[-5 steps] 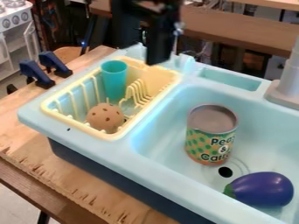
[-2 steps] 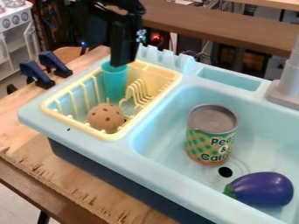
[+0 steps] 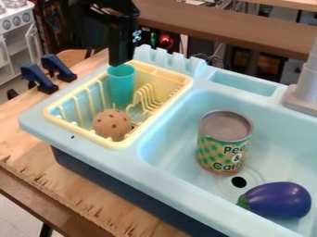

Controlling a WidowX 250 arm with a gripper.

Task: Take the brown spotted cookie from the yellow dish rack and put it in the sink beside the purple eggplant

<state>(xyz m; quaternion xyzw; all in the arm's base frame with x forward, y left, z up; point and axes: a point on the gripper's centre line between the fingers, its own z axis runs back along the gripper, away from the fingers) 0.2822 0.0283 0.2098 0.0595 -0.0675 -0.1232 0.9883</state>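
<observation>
White toy stove (image 3: 16, 39) beside brown wooden shelf (image 3: 229, 28).

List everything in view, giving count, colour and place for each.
Cup: one, teal, upright in the rack
Toy potato: one, brown with dark spots, in the rack's near end
Dish rack: one, pale yellow, in the sink's left part
Can: one, green-and-orange label, standing in the basin
Toy eggplant: one, purple, beside the drain
Toy sink: one, light blue, on the table
Faucet: one, grey, right edge
Clamps: two, dark blue, left of the sink
Table: one, wooden brown, below
Gripper: one, black, near the cup's rim
</observation>
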